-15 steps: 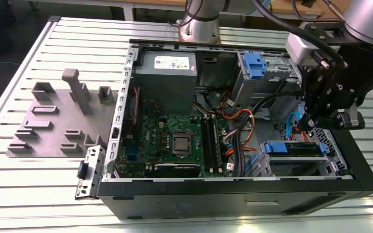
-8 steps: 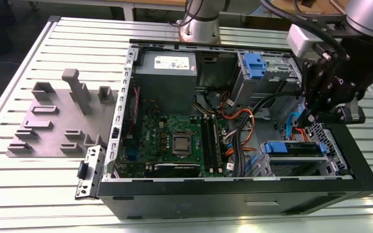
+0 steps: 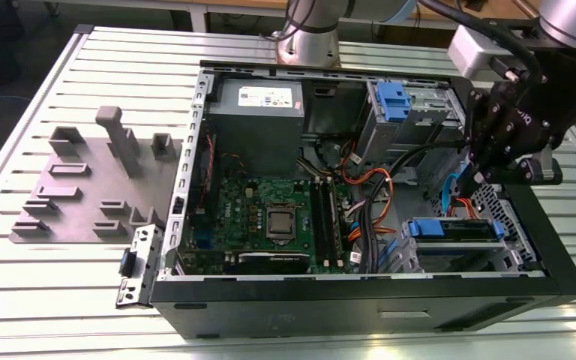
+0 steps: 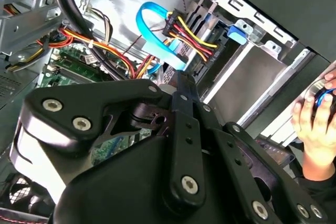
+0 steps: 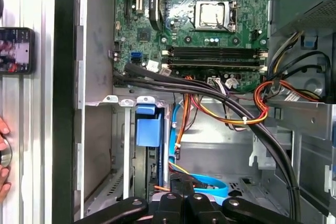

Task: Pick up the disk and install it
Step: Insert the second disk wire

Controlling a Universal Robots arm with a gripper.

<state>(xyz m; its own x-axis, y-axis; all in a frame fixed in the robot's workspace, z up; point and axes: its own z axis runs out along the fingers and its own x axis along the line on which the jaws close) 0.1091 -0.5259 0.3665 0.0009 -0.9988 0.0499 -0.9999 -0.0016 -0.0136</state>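
The disk point(image 3: 453, 229) lies in the lower drive bay of the open computer case point(image 3: 368, 300), at the exterior view's right. It shows as a bright blue carrier around a flat dark body. In the first wrist view its blue carrier end point(image 5: 148, 127) stands between the bay's metal rails. My gripper point(image 3: 476, 180) hangs just above and behind that bay, over a blue data cable point(image 5: 207, 182). Its black linkage shows in both wrist views point(image 5: 181, 203) point(image 4: 178, 82), and nothing is seen held in it.
A second blue bracket point(image 3: 393, 101) sits in the upper bay beside the grey power supply point(image 3: 258, 97). Orange, red and black cables point(image 3: 368, 187) cross beside the motherboard point(image 3: 268, 217). A grey fixture plate point(image 3: 88, 187) lies outside the case. A person's hand point(image 4: 315, 119) and a phone point(image 5: 16, 50) are nearby.
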